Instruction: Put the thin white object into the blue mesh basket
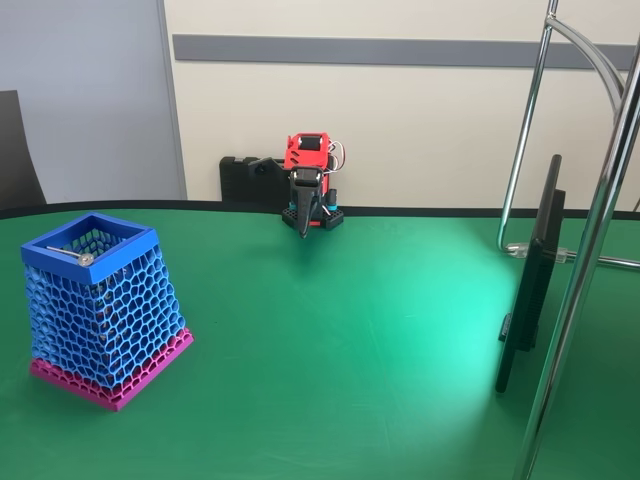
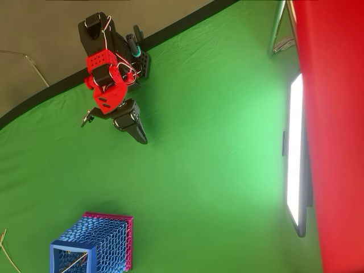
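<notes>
One red and black arm (image 1: 308, 180) on my feed, folded up at the far edge of the green table (image 1: 350, 330), pincer (image 1: 303, 226) pointing down at the mat. From the overhead view the pincer (image 2: 139, 134) looks clenched, black fingers pressed together with nothing between them. The blue mesh basket (image 1: 100, 310) sits well apart from it, near the front left of the fixed view, upright on its magenta base, with a small silver disc (image 1: 86, 259) on the rim. The thin white object (image 2: 73, 263) is already inside the basket (image 2: 94, 247), lying slanted across the opening when I look from above. A dark monitor (image 1: 530, 290) stands edge-on at the right by a chrome stand (image 1: 590, 240).
</notes>
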Available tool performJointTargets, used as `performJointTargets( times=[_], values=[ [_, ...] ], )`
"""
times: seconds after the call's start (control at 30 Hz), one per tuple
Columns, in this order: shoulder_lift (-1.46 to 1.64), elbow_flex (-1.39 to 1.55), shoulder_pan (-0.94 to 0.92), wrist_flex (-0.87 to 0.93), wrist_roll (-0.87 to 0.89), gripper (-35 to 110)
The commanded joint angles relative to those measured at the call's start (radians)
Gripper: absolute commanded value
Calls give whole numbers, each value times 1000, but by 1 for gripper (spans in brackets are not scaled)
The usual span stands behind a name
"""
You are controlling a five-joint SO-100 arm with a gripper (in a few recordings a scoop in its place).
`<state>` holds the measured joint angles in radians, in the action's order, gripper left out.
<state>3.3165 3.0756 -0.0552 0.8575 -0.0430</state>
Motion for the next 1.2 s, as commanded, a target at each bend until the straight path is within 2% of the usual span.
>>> performJointTargets(
  times=[0.0,1.17],
  values=[
    [9,8,8,8,2,1],
    [9,8,8,11,-5,1]
  ],
)
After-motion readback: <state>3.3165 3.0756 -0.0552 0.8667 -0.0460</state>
